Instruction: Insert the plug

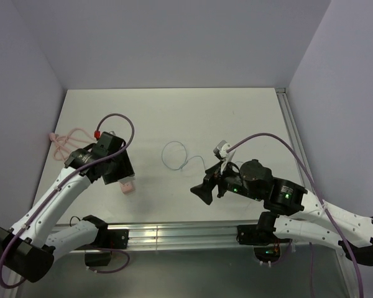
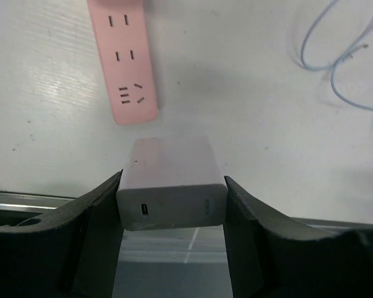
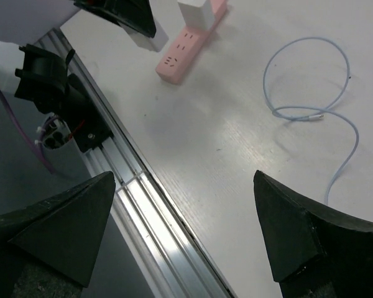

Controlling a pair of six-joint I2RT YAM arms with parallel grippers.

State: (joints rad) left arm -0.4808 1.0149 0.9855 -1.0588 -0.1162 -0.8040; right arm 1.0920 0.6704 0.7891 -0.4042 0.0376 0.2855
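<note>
My left gripper (image 2: 174, 186) is shut on a white charger block (image 2: 171, 180) with a small port in its near face. It holds the block just short of the end of the pink socket strip (image 2: 130, 74). In the top view the left gripper (image 1: 119, 174) hides most of the block, and only its white edge shows beside the strip's end (image 1: 128, 186). The thin whitish wire (image 1: 188, 162) lies looped at mid-table. Its tiny plug head (image 3: 317, 114) rests on the table, also seen in the left wrist view (image 2: 363, 46). My right gripper (image 3: 184, 180) is open and empty, hovering near the front edge (image 1: 205, 189).
An aluminium rail (image 1: 174, 236) runs along the table's front edge and shows under the right gripper (image 3: 143, 211). The strip's pink cord (image 1: 65, 139) coils at the left edge. Another rail (image 1: 292, 130) lines the right side. Walls enclose the table.
</note>
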